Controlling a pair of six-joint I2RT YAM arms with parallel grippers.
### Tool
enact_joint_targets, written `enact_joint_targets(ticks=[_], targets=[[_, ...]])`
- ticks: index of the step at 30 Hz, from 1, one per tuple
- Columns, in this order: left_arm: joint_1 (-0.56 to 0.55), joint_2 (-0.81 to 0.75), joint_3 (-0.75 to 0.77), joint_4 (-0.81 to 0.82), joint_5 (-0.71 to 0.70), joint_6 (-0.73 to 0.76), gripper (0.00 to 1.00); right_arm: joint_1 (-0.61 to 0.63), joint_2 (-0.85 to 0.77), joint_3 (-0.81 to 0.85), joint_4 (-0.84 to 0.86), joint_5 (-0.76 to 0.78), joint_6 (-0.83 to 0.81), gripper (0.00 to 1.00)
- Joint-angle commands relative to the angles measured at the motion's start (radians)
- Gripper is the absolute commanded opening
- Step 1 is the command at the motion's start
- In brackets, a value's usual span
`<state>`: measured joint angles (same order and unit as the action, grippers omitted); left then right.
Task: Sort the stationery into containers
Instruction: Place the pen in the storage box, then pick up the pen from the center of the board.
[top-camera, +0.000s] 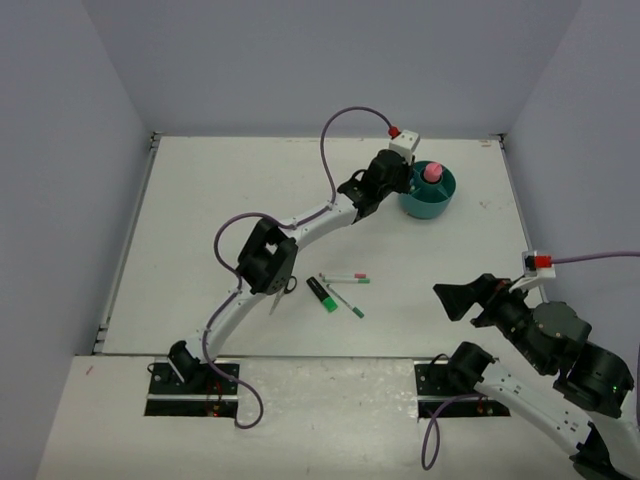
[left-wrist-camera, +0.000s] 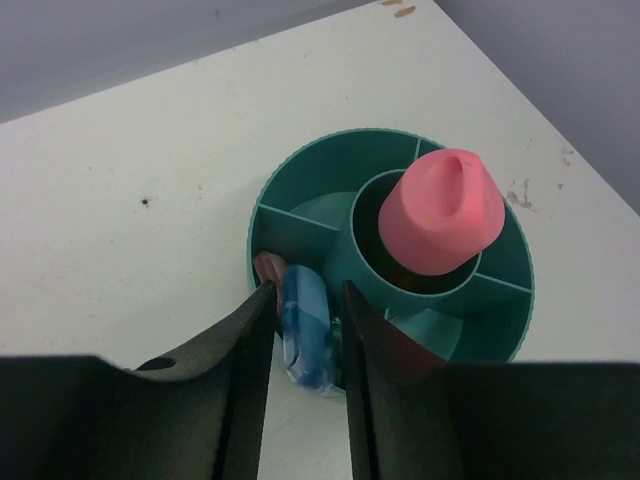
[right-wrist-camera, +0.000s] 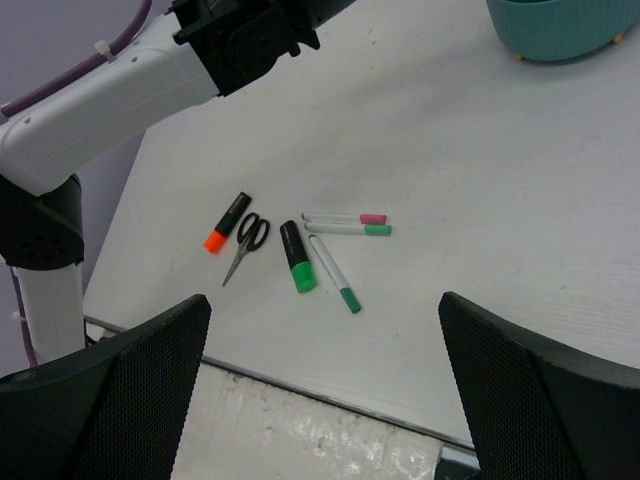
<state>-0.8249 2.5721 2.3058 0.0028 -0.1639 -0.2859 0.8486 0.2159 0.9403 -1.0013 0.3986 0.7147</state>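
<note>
The organizer (left-wrist-camera: 300, 175) is one round tub of smooth teal plastic. It has a round cup in its middle and thin walls that divide the outer ring into compartments. It stands at the far right of the white, matt counter (top-camera: 200, 220). In the middle cup stands one glue stick (left-wrist-camera: 440, 210), upright, with a thick pink cap that is wider at the bottom.

The left pincer (left-wrist-camera: 308, 300) hangs over the left rim of the organizer. Its two black fingers (left-wrist-camera: 245, 370) are close together, and one blue clip (left-wrist-camera: 305, 345) of glossy plastic sits between them, gripped as far as one can see. The clip is right at the rim of an outer compartment.

The right pincer (top-camera: 460, 300) is near the front right of the counter, well apart from the organizer. Its jaws are fully wide and it has nothing in them.

The other stationery lies flat in a loose group near the front middle of the counter:
- Two short, black, blocky highlighters, namely one orange highlighter (right-wrist-camera: 226, 222) and one green highlighter (right-wrist-camera: 296, 257).
- One pair of scissors (right-wrist-camera: 246, 243) between them, closed, with black ring handles and thin metal blades.
- Three thin white pens just right of the green highlighter. The pink-capped pen (right-wrist-camera: 345, 217) and a green-capped pen (right-wrist-camera: 350, 229) lie side by side. A second green-capped pen (right-wrist-camera: 335, 273) lies slanted below them.
</note>
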Motion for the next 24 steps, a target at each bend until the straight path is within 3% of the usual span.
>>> enact_joint_targets(ticks=[1,3,8,12,17,21,24], targets=[[0.010,0.010,0.040,0.015,0.020,0.029,0.43,-0.003,0.028,-0.007,0.049,-0.020,-0.004,0.99],[0.012,0.001,0.040,0.013,0.024,0.028,0.56,-0.002,0.032,-0.005,0.052,-0.023,-0.006,0.99],[0.007,-0.085,-0.014,0.009,0.020,0.005,0.64,-0.003,0.038,-0.007,0.057,-0.021,-0.007,0.99],[-0.006,-0.285,-0.176,0.026,-0.036,-0.031,0.72,-0.003,0.045,-0.035,0.076,-0.024,-0.017,0.99],[-0.008,-0.747,-0.575,0.089,-0.197,-0.120,0.97,-0.002,0.050,-0.138,0.172,-0.062,-0.031,0.99],[-0.008,-1.053,-0.853,0.004,-0.281,-0.187,1.00,-0.002,0.083,-0.187,0.236,-0.081,0.002,0.99],[-0.008,-1.271,-1.036,-0.168,-0.347,-0.279,1.00,-0.003,0.186,-0.221,0.332,-0.187,-0.044,0.99]])
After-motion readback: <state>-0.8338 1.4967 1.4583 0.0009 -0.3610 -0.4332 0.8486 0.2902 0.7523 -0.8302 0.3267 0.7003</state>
